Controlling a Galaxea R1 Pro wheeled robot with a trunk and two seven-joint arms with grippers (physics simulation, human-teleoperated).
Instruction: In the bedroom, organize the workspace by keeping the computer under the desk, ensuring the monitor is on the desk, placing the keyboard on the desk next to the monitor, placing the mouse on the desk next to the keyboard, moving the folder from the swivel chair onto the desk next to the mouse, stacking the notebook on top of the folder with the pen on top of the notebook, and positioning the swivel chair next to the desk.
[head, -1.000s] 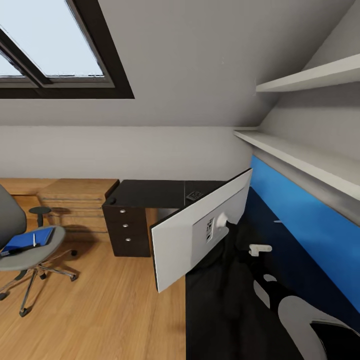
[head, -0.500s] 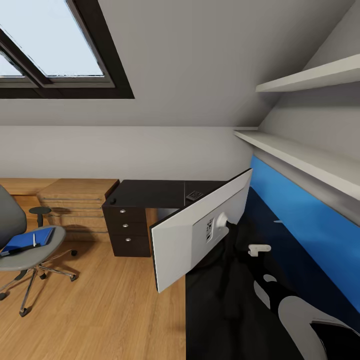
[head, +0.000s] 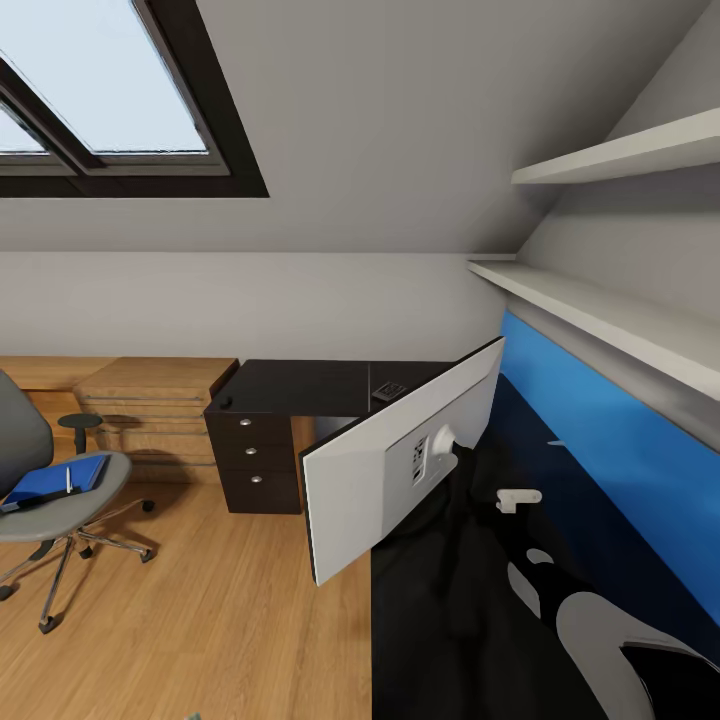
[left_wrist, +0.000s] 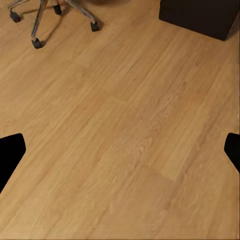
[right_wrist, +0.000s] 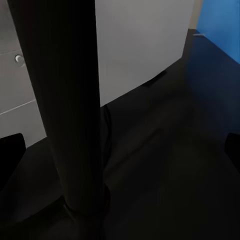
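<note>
Head view. The monitor (head: 400, 462) stands on the black top of the desk (head: 300, 387), its pale back and rear stand mount turned toward the camera. The desk's blue back panel (head: 610, 440) runs along the right wall beneath two white shelves (head: 600, 310). A three-drawer unit (head: 250, 462) sits under the far wing of the desk, with a low light-wood cabinet (head: 160, 400) just left of it. At the left, well apart from the desk, the swivel chair (head: 60, 500) stands on the wood floor (head: 200, 620); a blue folder (head: 55, 478) lies on its seat, and a thin white pen (head: 68, 480) rests on top.

Left wrist view. The left gripper (left_wrist: 120, 150), fingertips wide apart, holds nothing above the floor; chair castors (left_wrist: 36, 43) lie beyond.

Right wrist view. The right gripper (right_wrist: 120, 150), fingertips also spread, holds nothing and faces the monitor's dark stand post (right_wrist: 70, 100) over the desk top.
</note>
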